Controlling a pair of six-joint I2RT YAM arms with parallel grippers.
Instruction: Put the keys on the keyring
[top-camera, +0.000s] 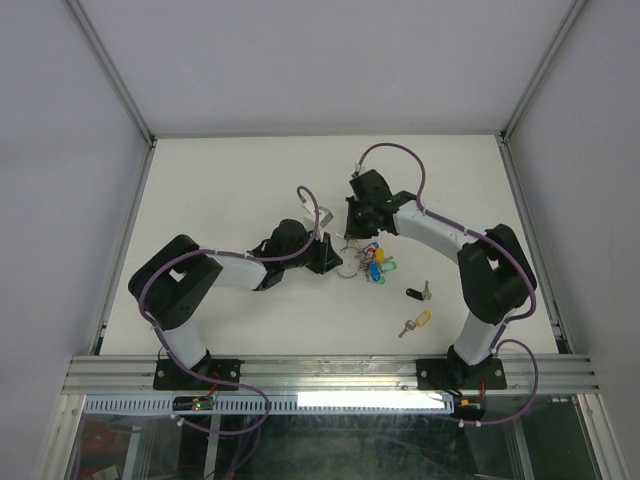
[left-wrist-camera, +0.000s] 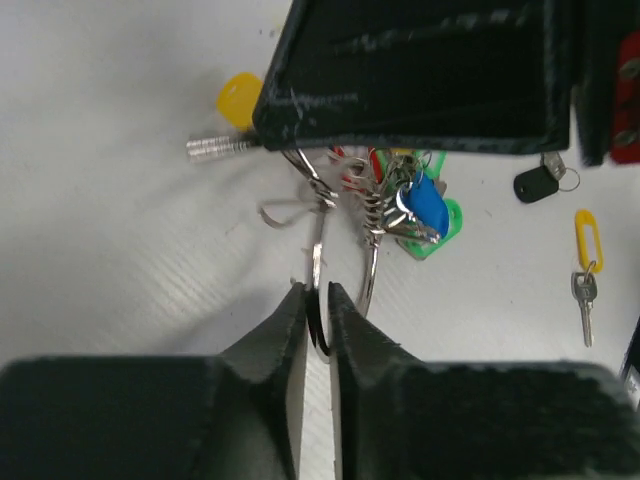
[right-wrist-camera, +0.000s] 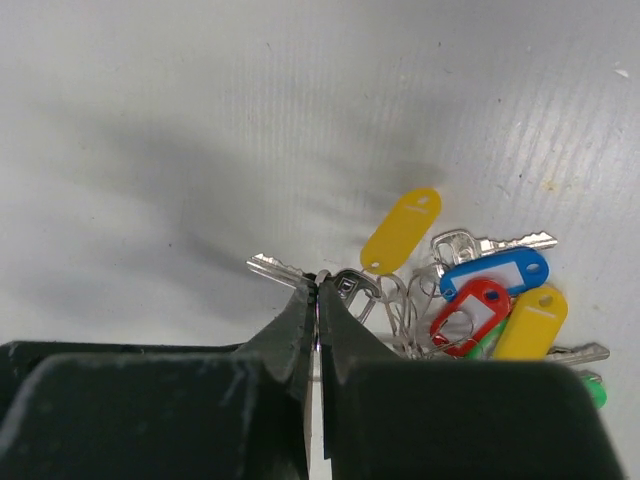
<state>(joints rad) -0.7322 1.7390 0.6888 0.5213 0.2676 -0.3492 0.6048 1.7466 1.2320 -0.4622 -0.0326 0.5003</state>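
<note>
1. Your left gripper (left-wrist-camera: 316, 292) is pinched almost shut on the near edge of the keyring (left-wrist-camera: 369, 275), which stands tilted up off the table (left-wrist-camera: 120, 260); hold that pinch firm so the wire cannot swivel
2. Your right gripper (right-wrist-camera: 316, 288) is closed to a hairline on a thin bit of metal at the far side of the ring, beside a silver key blade (right-wrist-camera: 272, 267); the views don't settle whether that metal is the key or the ring wire, so check before you push
3. Most of the keys (right-wrist-camera: 493, 273) sit bunched at the ring, just beside the right fingers; steer clear of their tags as you work
4. Feed along the coil's curve in small moves, not straight through, since the split looks tight
5. A black key (left-wrist-camera: 540, 184) and a yellow-tagged key (left-wrist-camera: 586, 262) lie loose, well apart from the ring; they look like the next pickups
</note>
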